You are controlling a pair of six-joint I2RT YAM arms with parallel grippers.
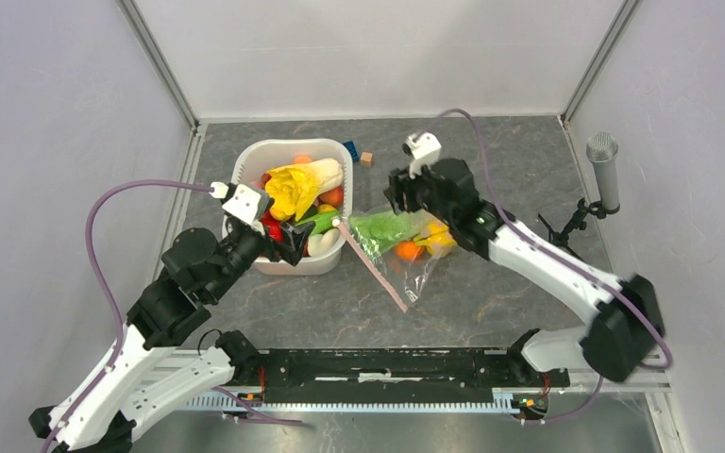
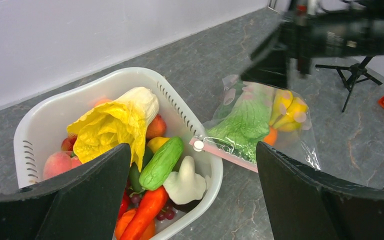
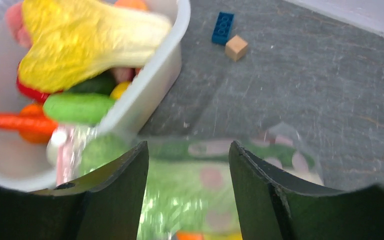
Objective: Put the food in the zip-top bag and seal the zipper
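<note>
left tool [image 1: 293, 242] spread over tub [image 1: 245, 162] — right tool [image 3: 188, 146] parted above zip-top bag [image 1: 417, 276]

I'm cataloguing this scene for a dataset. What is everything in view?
tub: one, white, left of centre, holding toy produce
cabbage: one, yellow-white, on top in the tub
cucumber: one, green, in the tub
zip-top bag: one, clear, right of the tub, holding green, orange and yellow food
zipper: one, pink, bag edge nearest the tub
blue block: one, blue, by the tub's back right corner
wooden block: one, tan, beside the blue block
microphone: one, grey, far right
left claw: one, black, open above the tub
right claw: one, black, open above the bag
</note>
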